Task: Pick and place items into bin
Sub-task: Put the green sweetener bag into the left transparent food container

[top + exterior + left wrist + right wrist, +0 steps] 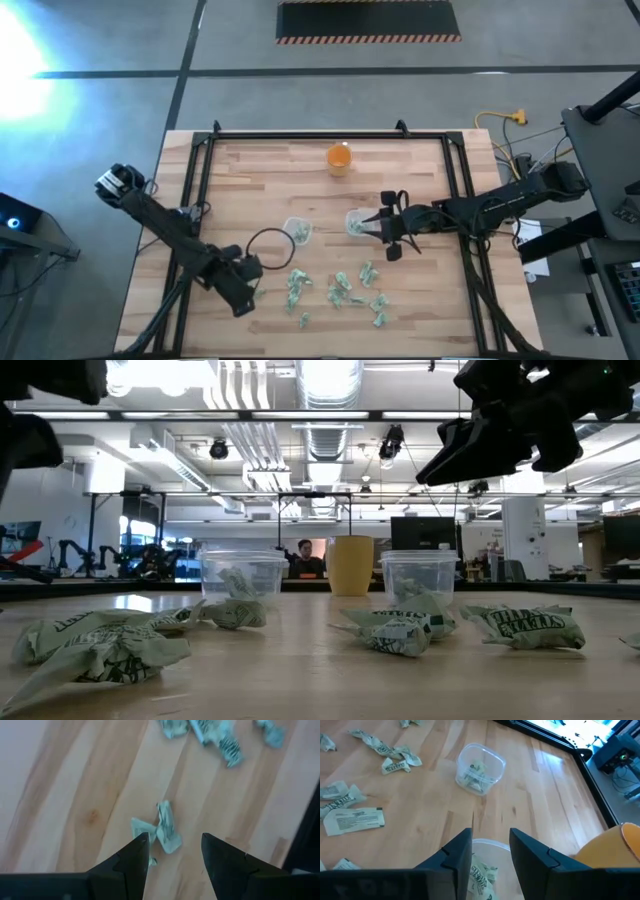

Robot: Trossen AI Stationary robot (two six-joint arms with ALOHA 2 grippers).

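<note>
Right gripper (372, 226), jaws spread, hangs over a clear tub (357, 222); orange cup (339, 158) beyond, apparently clear of it.

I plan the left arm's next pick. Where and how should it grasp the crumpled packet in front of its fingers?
Grip the crumpled packet across its narrow bunched middle, descending from straight above. It lies flat and alone on the wooden table, and the left gripper already hangs open over it.
</note>
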